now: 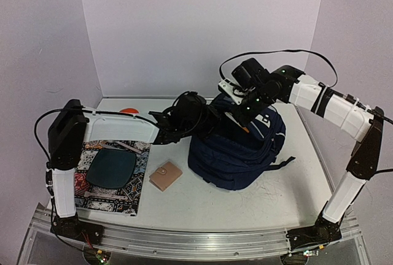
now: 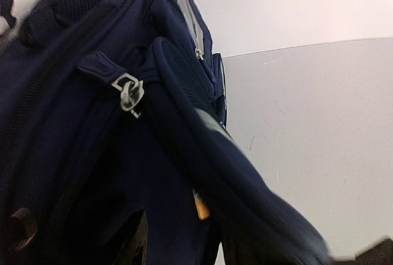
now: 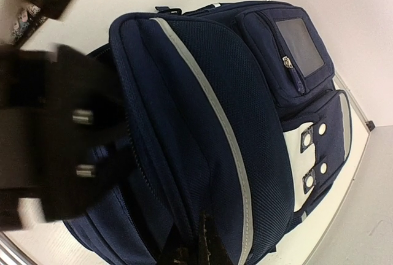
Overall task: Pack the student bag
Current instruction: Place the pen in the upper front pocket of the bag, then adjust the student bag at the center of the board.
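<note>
— Where is the student bag (image 1: pixel 236 154)?

— On the table (image 1: pixel 233 210), right of centre and toward the back wall. It is slumped, with its front pockets facing up and to my right. Both my arms reach over it, and a dark strap (image 1: pixel 284 162) trails off its right side.

— What about your left gripper (image 1: pixel 202 119)?

— It is at the bag's upper left side. My left wrist camera shows its fingers (image 2: pixel 134 246) spread. One is low, left of centre, and the other at the bottom just right of centre, under the bag's padded rim. I cannot tell whether either touches the fabric. A metal zipper pull (image 2: pixel 129 95) hangs just above. A small orange bit (image 2: pixel 201 207) peeks from under the rim, and I cannot tell what it is.

— And the right gripper (image 1: pixel 244 121)?

— It is down on top of the bag, jaws pressed together. Its tips sit at the edge of the mesh flap with the grey stripe (image 3: pixel 212 111). If any fabric is pinched there, I cannot make it out. From that wrist I also see the white buckle patch (image 3: pixel 310 154) and the clear window pocket (image 3: pixel 301 44).

— Anything else on the table?

— Just left of the bag lies a small brown square thing (image 1: pixel 166 175). Farther left is a patterned mat (image 1: pixel 92 200) with a dark teal oval thing (image 1: pixel 112 167) lying on it. An orange thing (image 1: pixel 128 110) sits by the back wall.
</note>
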